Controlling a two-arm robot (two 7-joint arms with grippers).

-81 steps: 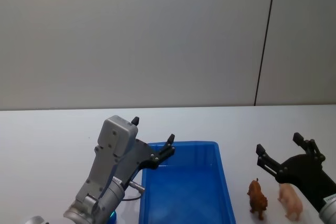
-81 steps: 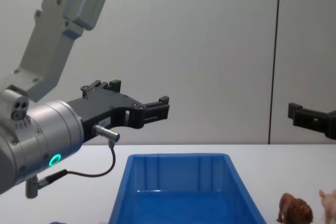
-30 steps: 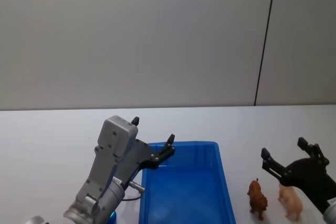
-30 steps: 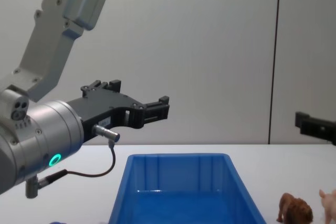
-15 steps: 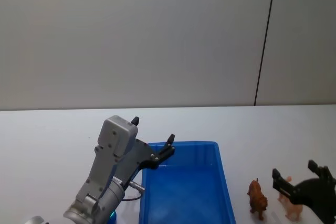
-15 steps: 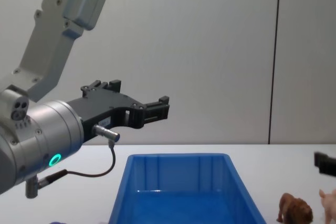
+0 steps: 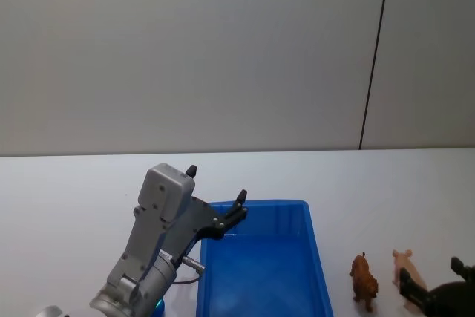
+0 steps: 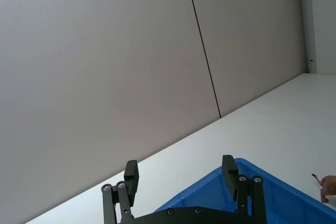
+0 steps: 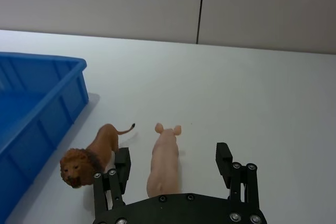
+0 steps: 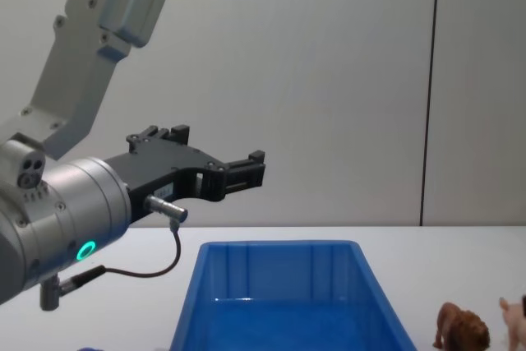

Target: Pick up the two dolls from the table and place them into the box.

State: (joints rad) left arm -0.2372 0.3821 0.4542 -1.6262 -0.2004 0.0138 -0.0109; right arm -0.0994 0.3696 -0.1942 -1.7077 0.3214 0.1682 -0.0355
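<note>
On the white table (image 9: 252,93), right of the blue box (image 9: 31,98), the pink pig (image 9: 164,163) lies lengthwise in the gap between the right gripper's (image 9: 173,153) wide-spread fingers. The lion (image 9: 92,148) stands just outside the box-side finger. The left gripper (image 8: 179,167), also spread wide, hangs over the box's left rim.

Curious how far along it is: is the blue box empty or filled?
Empty. The box shows bare blue floor inside; the brown doll and the pink doll both stand on the table beside it.
</note>
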